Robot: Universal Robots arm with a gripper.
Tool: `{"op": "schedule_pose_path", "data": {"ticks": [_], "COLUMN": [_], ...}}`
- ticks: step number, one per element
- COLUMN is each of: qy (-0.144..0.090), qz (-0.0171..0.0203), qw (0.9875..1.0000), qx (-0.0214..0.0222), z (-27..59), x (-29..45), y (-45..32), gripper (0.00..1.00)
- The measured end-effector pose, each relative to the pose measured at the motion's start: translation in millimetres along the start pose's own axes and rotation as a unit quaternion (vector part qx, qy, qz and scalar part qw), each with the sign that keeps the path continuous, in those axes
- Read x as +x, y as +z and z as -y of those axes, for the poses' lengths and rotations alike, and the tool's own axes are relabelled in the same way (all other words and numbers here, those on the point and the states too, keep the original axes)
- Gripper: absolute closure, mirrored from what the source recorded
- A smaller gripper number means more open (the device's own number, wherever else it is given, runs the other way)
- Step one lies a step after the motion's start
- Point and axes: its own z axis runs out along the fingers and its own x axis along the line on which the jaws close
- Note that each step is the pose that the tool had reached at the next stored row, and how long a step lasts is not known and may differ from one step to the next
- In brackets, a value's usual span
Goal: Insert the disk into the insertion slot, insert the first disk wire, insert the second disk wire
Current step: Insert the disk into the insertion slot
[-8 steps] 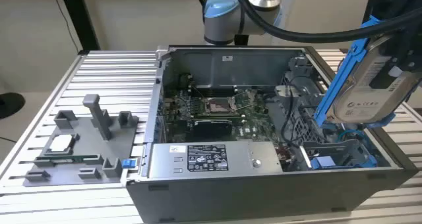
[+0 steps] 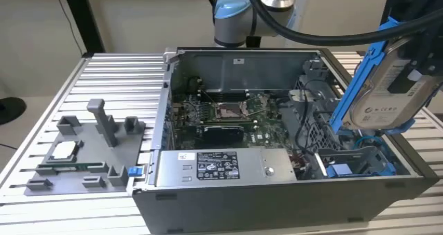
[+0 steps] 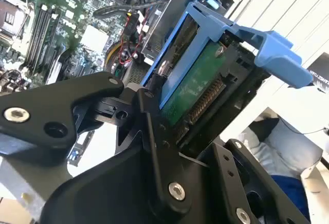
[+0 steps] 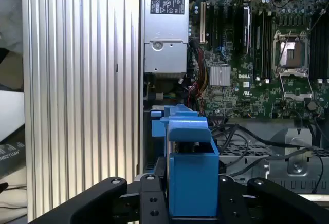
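The disk [image 2: 384, 97], a silver-grey drive with a white label in a bright blue caddy, hangs tilted on edge over the open computer case, at the exterior view's right. My black gripper [image 2: 414, 48] is shut on it from above. In the first wrist view the caddy's blue end [image 4: 193, 167] sits between the two black fingers [image 4: 149, 203]. The second wrist view shows the disk's green circuit-board underside [image 3: 193, 88] clamped in the gripper [image 3: 172, 126]. The insertion slot [image 2: 346, 165], grey metal with blue rails, lies below the disk in the case's near corner. Black and blue cables [image 2: 364, 140] lie beside it.
A grey power-supply box with a sticker [image 2: 215, 167] lines the case's near wall, with the motherboard [image 2: 229, 113] behind it. A grey fixture plate with posts [image 2: 83, 152] sits on the ribbed aluminium table [image 2: 111, 74] at the exterior view's left. The arm's base [image 2: 235, 17] stands behind the case.
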Motion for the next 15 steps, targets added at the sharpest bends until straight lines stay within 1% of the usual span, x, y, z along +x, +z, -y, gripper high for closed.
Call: {"op": "schedule_pose_path", "data": {"ticks": [12, 15], "qy": [0.000, 0.000], "qz": [0.0001, 0.0001], "qw": [1.0000, 1.0000], "qx": [0.0000, 0.0000], "z": [0.3, 0.9], "x": [-0.1, -0.1], "y": [0.7, 2.2], "gripper": [1.00, 1.00]}}
